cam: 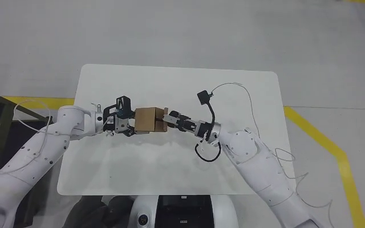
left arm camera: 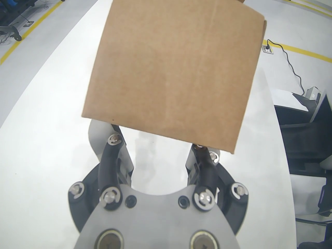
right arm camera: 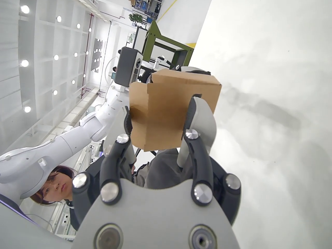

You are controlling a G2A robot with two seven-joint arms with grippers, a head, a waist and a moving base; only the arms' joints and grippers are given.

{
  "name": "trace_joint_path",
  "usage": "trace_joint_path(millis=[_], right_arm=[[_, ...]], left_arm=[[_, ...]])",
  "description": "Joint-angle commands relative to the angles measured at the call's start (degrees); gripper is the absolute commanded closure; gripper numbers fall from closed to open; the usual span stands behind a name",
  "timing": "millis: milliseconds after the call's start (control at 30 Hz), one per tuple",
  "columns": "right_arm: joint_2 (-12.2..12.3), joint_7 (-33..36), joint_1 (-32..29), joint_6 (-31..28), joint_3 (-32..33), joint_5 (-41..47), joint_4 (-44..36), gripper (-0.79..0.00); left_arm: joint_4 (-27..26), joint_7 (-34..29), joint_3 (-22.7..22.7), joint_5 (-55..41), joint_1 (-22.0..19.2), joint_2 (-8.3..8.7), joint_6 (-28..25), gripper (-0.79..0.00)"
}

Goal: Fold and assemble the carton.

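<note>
A brown cardboard carton [cam: 150, 119] is held above the middle of a white round-cornered table [cam: 239, 91], clear of its top. The left gripper [cam: 130, 122] is set at the carton's left end, the right gripper [cam: 169, 119] at its right end, with its fingers [right arm camera: 199, 115] part open.

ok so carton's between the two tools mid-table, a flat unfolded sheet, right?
Not flat. The carton is between the left tool and right tool mid-table, but already folded up into a box; the right wrist view shows its walls.
</note>
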Motion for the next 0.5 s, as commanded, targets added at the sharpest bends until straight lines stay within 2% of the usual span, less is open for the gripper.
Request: trace_joint_path(millis=[0, 100, 467], right_arm=[[0.0, 0.6, -0.1, -1.2, 0.3, 2.0, 0.4, -0.391], [0.1, 0.9, 0.0, -1.5, 0.7, 2.3, 0.9, -0.385], [0.1, -1.6, -0.3, 0.7, -0.1, -2.6, -0.7, -0.357]], left_arm=[[0.0, -0.4, -0.4, -0.3, 0.3, -0.07, 0.0, -0.299], [0.1, -0.7, -1.0, -0.7, 0.7, -0.17, -0.2, -0.259], [-0.7, -1.4, -3.3, -0.9, 2.0, -0.45, -1.2, -0.252]])
